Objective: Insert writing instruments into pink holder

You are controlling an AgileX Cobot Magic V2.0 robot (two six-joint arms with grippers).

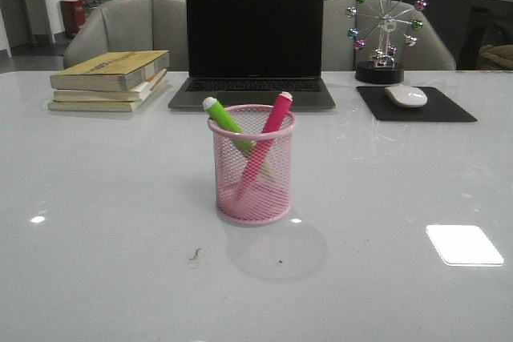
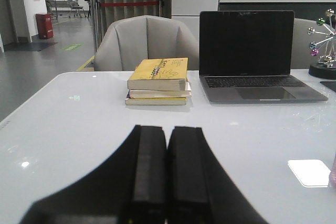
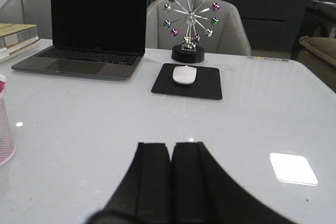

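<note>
Both markers, the green marker (image 1: 224, 121) and pink marker (image 1: 268, 138), lean crossed inside the pink holder (image 1: 254, 164) on the bench (image 1: 112, 222), between the two arms. The left end effector (image 2: 167, 174) and right end effector (image 3: 170, 179) are closed and empty. The markers look light, stiff and smooth, best gripped mid-barrel.

Table (image 1: 96, 262): smooth, glossy white top, mirroring lights.
Pink holder (image 1: 253, 167): open wire mesh, painted pink, with solid rolled rim.
Green marker (image 1: 224, 118) and pink marker (image 1: 272, 122): smooth plastic, whitish caps.
Left gripper (image 2: 167, 177) and right gripper (image 3: 170, 174): matt black fingers.
Beyond the left gripper, books (image 2: 157, 81): paper, yellow covers.
Beyond the right gripper, mouse pad (image 3: 188, 81): matt black; mouse (image 3: 184, 74): glossy white plastic.
</note>
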